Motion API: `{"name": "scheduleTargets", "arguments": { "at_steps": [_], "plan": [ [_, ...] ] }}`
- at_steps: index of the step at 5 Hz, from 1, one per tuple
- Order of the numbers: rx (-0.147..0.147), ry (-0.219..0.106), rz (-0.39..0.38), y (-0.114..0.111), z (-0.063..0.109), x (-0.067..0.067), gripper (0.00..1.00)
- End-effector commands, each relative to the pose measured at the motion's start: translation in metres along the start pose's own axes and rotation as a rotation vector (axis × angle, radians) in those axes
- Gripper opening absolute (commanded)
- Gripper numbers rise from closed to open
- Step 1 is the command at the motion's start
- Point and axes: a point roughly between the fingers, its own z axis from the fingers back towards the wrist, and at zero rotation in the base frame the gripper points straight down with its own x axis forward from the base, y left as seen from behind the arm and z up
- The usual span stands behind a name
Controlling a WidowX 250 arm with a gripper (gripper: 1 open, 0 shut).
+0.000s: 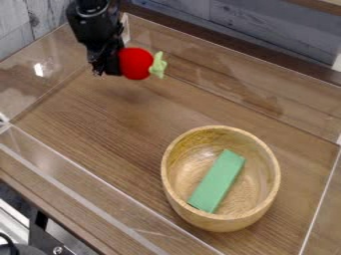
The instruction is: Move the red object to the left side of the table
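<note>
In the camera view, the pincer (112,64) grips the red toy fruit (136,63) (its pale green stem end (159,65) pointing outward) at the upper left of the bench (114,120), well apart from the wooden bowl (220,177).

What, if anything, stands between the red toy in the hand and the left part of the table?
Nothing visible does: left of the red toy, in the hand, the picture shows only wood-grain table up to the clear wall.
</note>
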Motion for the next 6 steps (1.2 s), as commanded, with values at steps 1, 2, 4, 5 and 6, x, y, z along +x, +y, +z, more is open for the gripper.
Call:
{"name": "scheduleTargets", "arguments": {
  "at_steps": [1,2,4,5,6],
  "plan": [
    [-0.067,-0.001,-0.028,-0.005,0.020,-0.010,0.00],
    [-0.066,0.011,-0.055,-0.003,0.022,-0.017,0.00],
    [-0.068,0.025,-0.079,-0.003,0.028,-0.022,0.00],
    [-0.072,0.027,-0.079,-0.006,0.030,-0.020,0.00],
    [-0.075,0.035,-0.104,-0.008,0.028,-0.020,0.00]
  ]
}}
